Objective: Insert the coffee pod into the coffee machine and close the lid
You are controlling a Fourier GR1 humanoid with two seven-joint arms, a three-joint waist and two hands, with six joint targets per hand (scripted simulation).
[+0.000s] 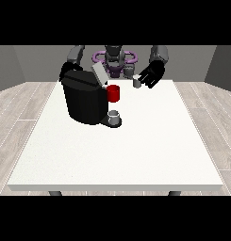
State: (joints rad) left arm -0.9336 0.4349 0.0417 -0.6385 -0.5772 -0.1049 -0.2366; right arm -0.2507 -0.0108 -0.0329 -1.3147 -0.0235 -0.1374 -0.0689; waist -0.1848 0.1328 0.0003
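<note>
The black robot hand [152,74] at the view's right is raised above the white worktop [121,150], fingers curled around the small grey coffee pod [136,82]. The other robot hand is partly hidden behind the black coffee machine [84,101].

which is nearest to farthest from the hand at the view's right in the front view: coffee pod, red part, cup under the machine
From the hand at the view's right:
1. coffee pod, right at its fingers
2. red part, on the machine's front
3. cup, low on the machine's base, nearer the camera
</note>
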